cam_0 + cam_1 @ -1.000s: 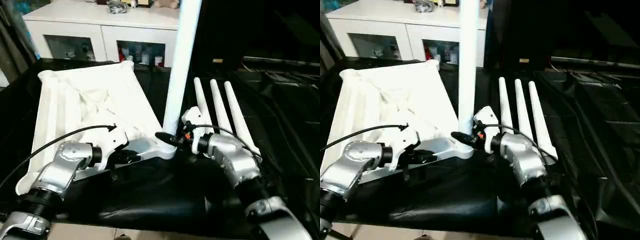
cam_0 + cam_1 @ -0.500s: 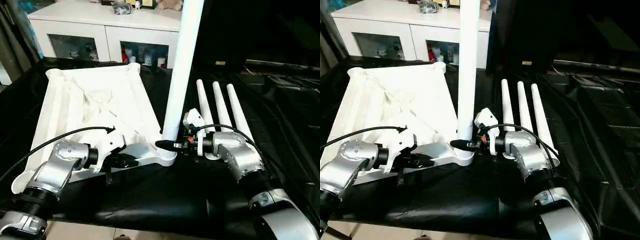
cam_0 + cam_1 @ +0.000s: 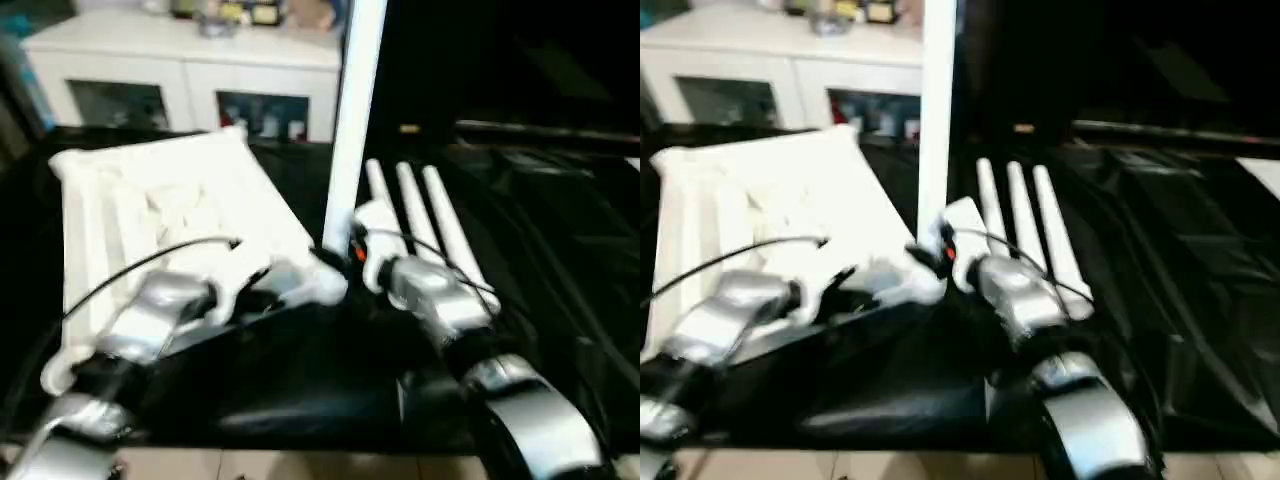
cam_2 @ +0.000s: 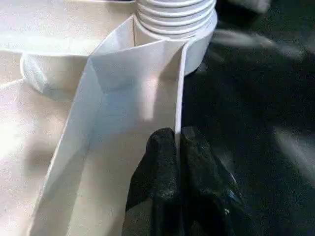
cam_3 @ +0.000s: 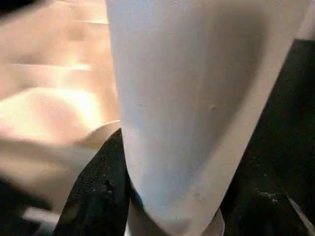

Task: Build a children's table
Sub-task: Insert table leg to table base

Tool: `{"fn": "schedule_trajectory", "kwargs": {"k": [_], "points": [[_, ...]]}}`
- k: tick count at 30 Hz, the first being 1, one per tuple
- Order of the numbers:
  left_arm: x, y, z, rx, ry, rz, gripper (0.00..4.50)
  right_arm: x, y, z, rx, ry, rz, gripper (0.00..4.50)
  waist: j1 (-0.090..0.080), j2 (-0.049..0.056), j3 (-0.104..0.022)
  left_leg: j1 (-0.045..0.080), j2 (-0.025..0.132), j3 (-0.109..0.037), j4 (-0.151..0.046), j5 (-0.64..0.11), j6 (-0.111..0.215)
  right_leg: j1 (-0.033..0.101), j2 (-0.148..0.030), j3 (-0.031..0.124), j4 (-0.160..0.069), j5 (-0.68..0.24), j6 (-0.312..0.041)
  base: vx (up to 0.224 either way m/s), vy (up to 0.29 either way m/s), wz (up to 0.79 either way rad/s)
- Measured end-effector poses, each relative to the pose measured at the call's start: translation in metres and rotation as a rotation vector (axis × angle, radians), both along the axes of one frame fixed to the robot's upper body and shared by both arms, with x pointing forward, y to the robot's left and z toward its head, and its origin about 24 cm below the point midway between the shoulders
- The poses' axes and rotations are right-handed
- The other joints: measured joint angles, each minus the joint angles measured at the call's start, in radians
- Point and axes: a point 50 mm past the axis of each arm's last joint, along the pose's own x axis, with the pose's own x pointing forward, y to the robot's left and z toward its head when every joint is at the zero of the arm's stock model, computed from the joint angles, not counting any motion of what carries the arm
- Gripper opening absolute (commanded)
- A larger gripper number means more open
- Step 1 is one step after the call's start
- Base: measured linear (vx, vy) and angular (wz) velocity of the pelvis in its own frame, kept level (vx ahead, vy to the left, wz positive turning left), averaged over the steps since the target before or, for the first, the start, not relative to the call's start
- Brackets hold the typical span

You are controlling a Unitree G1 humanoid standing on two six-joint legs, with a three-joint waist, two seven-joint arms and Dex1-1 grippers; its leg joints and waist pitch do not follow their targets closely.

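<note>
tabletop (image 3: 150,210) lying underside-up on black bench (image 3: 560,260), left hand (image 4: 178,147) pinching a thin rim wall beside the corner socket (image 4: 177,19), right hand (image 5: 118,196) clamping upright leg (image 3: 352,120) standing in it, three legs (image 3: 420,215) lying beside

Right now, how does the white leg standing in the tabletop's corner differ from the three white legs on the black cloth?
The upright white tapered tube leg stands on end in a corner socket of the white plastic tabletop; the three loose white tapered legs lie flat, side by side, on the black cloth. The right gripper is at the upright leg's base; the loose legs are unheld. All look alike in colour and shape.
</note>
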Motion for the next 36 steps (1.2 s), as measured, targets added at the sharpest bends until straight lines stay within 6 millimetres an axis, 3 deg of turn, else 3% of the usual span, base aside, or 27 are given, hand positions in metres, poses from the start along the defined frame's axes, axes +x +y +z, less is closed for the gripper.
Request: {"fn": "schedule_trajectory", "kwargs": {"k": [2, 3, 4, 5, 6, 7, 8, 9, 11, 17, 23, 28, 36], "points": [[0.007, -0.018, -0.003, -0.006, -0.005, 0.061, 0.0, 0.004, 0.003, 0.0, -0.033, -0.008, -0.11, 1.91, -0.002, 0.008, 0.005, 0.002, 0.0, 0.001, -0.007, 0.0, 0.0, 0.011, -0.009, -0.017, -0.01, -0.001, -0.002, -0.052, 0.029, -0.02], [0.009, -0.025, -0.003, -0.004, -0.014, 0.081, 0.0, 0.006, 0.002, 0.001, -0.042, -0.017, -0.147, 1.91, -0.001, 0.009, 0.006, -0.001, 0.001, 0.005, -0.012, 0.0, 0.0, 0.015, -0.013, -0.02, -0.004, -0.004, -0.004, -0.058, 0.026, 0.01], [0.011, -0.03, -0.004, 0.002, -0.017, 0.094, 0.0, 0.006, 0.001, 0.001, -0.038, -0.024, -0.179, 1.91, 0.015, -0.001, 0.007, -0.003, -0.001, 0.031, -0.023, 0.0, 0.0, 0.002, -0.018, 0.006, 0.067, -0.045, -0.029, 0.0, 0.0, 0.0], [0.012, -0.032, -0.004, 0.006, -0.026, 0.096, 0.0, 0.007, -0.001, 0.001, -0.035, -0.027, -0.192, 1.91, 0.023, -0.035, -0.001, 0.006, -0.004, 0.058, -0.024, 0.0, 0.0, -0.007, -0.022, 0.041, 0.094, -0.065, -0.006, 0.0, 0.0, 0.0], [0.013, -0.032, -0.003, 0.006, -0.041, 0.097, 0.0, 0.007, 0.0, 0.002, -0.032, -0.032, -0.197, 1.91, 0.028, -0.049, 0.002, 0.01, -0.005, 0.062, -0.003, -0.019, -0.004, -0.015, -0.028, 0.046, 0.1, -0.059, 0.003, 0.072, -0.126, 0.12], [0.013, -0.032, -0.003, 0.008, -0.044, 0.097, 0.0, 0.007, 0.001, 0.002, -0.029, -0.034, -0.197, 1.91, 0.043, -0.041, 0.003, 0.013, -0.001, 0.038, 0.03, -0.053, -0.002, -0.015, -0.031, 0.038, 0.099, -0.059, 0.003, 0.158, -0.058, -0.37], [0.013, -0.032, -0.002, 0.008, -0.05, 0.092, 0.0, 0.008, 0.001, 0.003, -0.017, -0.039, -0.197, 1.91, 0.057, -0.014, -0.007, 0.015, -0.002, -0.008, 0.038, -0.055, 0.001, -0.013, -0.03, 0.011, 0.093, -0.059, 0.004, 0.158, -0.058, -0.37], [0.013, -0.032, -0.001, 0.009, -0.061, 0.087, 0.0, 0.008, 0.001, 0.004, -0.006, -0.047, -0.199, 1.91, 0.059, -0.009, -0.009, 0.012, 0.0, -0.014, 0.031, -0.035, -0.027, -0.017, -0.029, 0.004, 0.091, -0.057, 0.003, 0.09, 0.028, -0.35], [0.01, -0.026, 0.001, 0.022, -0.093, 0.062, 0.0, 0.007, -0.001, 0.004, 0.043, -0.043, -0.186, 1.91, 0.042, -0.021, -0.012, 0.008, 0.0, -0.009, 0.021, -0.028, -0.031, -0.02, -0.024, 0.009, 0.072, -0.009, -0.006, 0.0, 0.0, 0.0], [-0.003, 0.001, 0.004, 0.04, -0.166, -0.042, 0.0, 0.002, -0.003, 0.004, 0.227, -0.026, -0.061, 1.91, 0.022, -0.02, -0.011, 0.008, 0.003, -0.004, 0.0, -0.028, -0.031, -0.021, -0.02, 0.009, 0.058, -0.005, -0.013, 0.0, 0.0, 0.0], [-0.012, 0.02, 0.012, 0.039, -0.193, -0.109, 0.0, 0.0, -0.007, 0.01, 0.277, -0.03, 0.082, 1.91, 0.008, -0.021, -0.011, -0.012, 0.01, 0.0, 0.0, -0.026, -0.023, -0.038, -0.014, 0.009, 0.055, -0.007, -0.017, 0.025, -0.006, 0.0], [-0.023, 0.032, 0.013, 0.035, -0.175, -0.175, 0.0, -0.004, -0.014, 0.014, 0.233, 0.004, 0.288, 1.91, 0.012, -0.022, -0.011, -0.011, 0.013, 0.003, 0.0, -0.027, -0.022, -0.038, -0.013, 0.007, 0.053, -0.007, -0.019, 0.0, 0.0, 0.0], [-0.029, 0.036, 0.013, 0.019, -0.139, -0.231, 0.0, -0.006, -0.021, 0.019, 0.132, 0.033, 0.477, 1.91, 0.022, -0.025, -0.011, -0.007, 0.016, 0.007, 0.004, -0.027, -0.022, -0.035, -0.013, 0.008, 0.054, -0.007, -0.02, 0.0, 0.0, 0.0]]}}
